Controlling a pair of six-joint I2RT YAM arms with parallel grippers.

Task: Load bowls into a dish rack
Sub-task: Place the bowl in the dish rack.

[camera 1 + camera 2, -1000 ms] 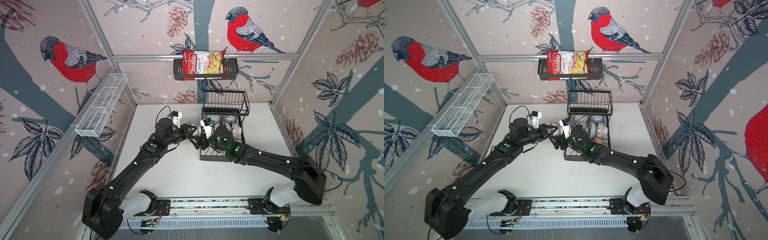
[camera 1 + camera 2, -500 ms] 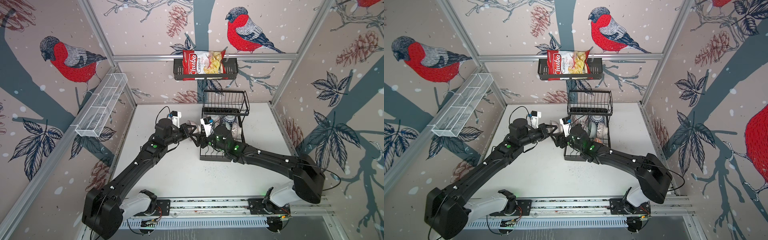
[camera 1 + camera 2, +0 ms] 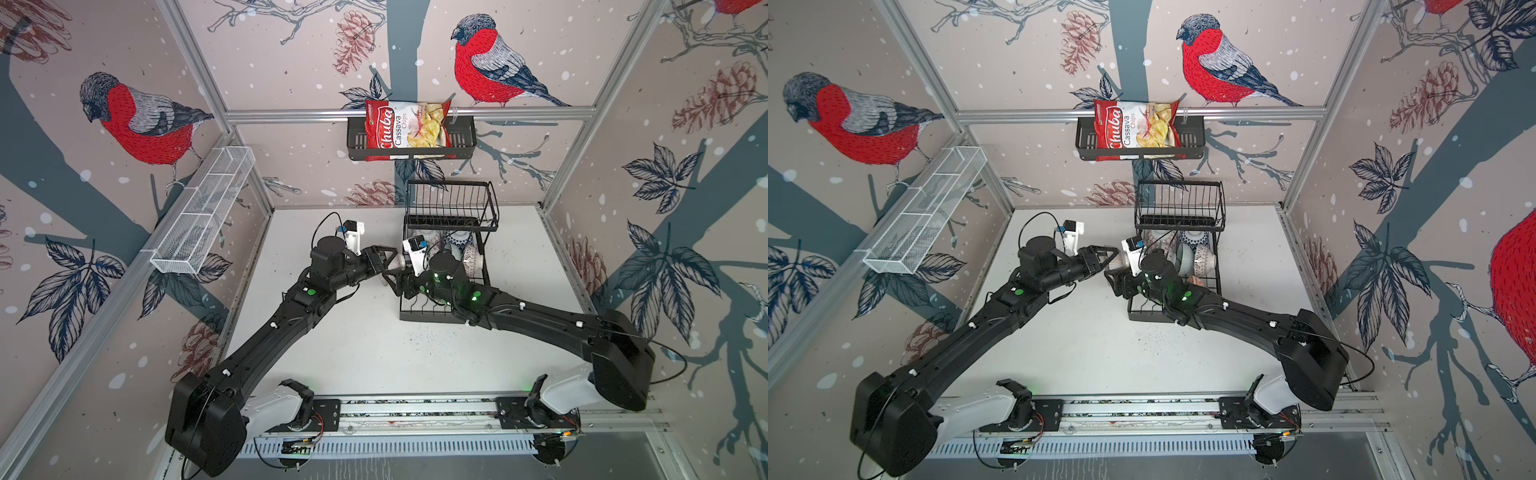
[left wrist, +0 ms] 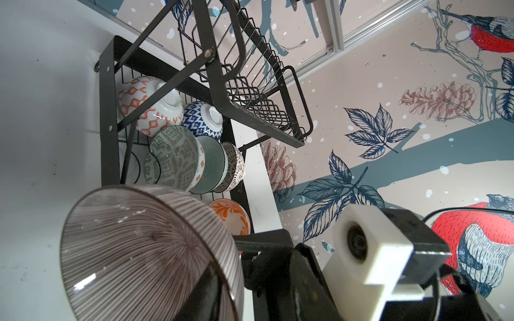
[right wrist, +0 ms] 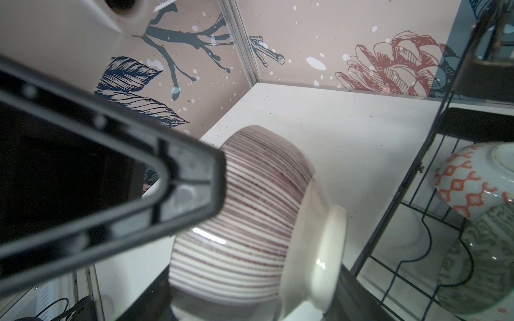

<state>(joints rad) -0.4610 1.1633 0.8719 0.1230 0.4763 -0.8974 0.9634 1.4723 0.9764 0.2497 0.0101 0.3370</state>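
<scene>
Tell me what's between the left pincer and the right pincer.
Only the striped bowl sits between the left pincer and right pincer; both top views show it.

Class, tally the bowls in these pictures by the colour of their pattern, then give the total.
Orange-red bowls: 2
Blue bowl: 1
Green bowls: 2
Brown-dotted bowl: 1
Striped bowl: 1
Total: 7
</scene>
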